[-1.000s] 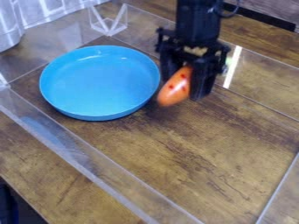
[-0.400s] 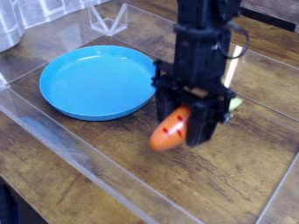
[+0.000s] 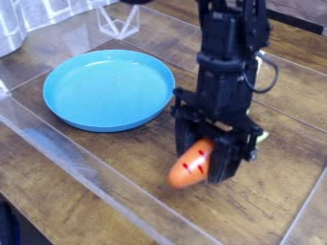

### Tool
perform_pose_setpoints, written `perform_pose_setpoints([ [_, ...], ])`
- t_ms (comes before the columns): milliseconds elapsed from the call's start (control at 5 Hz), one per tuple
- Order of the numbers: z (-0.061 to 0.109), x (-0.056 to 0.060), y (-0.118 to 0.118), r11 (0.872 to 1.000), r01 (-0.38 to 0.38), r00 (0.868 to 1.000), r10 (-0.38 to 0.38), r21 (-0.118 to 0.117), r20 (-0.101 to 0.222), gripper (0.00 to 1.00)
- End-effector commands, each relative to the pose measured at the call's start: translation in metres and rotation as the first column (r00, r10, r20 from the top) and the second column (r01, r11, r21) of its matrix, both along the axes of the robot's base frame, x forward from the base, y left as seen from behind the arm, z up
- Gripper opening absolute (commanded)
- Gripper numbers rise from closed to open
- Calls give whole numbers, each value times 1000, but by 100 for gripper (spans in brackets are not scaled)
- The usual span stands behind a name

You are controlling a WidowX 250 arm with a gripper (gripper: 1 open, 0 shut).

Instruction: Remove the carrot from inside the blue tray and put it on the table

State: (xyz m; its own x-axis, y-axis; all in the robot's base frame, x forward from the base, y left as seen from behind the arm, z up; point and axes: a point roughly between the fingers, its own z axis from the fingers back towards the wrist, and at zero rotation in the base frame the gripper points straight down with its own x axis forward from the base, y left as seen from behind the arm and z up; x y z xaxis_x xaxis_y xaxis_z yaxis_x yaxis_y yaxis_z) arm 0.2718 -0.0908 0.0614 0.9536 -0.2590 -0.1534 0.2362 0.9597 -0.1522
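My black gripper point(image 3: 202, 163) points down over the table point(image 3: 90, 172), to the right of and nearer than the blue tray point(image 3: 109, 89). It is shut on the carrot point(image 3: 192, 164), a small orange piece with red ridge marks whose tip hangs low, close above the wood. A bit of green shows at the gripper's right side. The round blue tray lies empty at the upper left.
A clear raised strip point(image 3: 102, 167) runs diagonally across the table in front of the tray. A clear plastic object point(image 3: 119, 17) stands behind the tray, and something pale sits at the top left corner.
The gripper with the carrot has moved away from the tray's right edge, toward the camera and right, and has sunk closer to the table.
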Motion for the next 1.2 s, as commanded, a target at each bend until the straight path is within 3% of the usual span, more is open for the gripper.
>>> perform_pose_setpoints([
  [0,-3,6,-5,1000,4,1000,-4,-24,1,0],
  [200,-17,20,0,1000,2,1000,-3,-29,-10,0],
  [400,-21,26,2,1000,-4,999,3,-19,-37,0],
  [1000,-31,30,7,1000,-17,994,16,-14,-107,0],
])
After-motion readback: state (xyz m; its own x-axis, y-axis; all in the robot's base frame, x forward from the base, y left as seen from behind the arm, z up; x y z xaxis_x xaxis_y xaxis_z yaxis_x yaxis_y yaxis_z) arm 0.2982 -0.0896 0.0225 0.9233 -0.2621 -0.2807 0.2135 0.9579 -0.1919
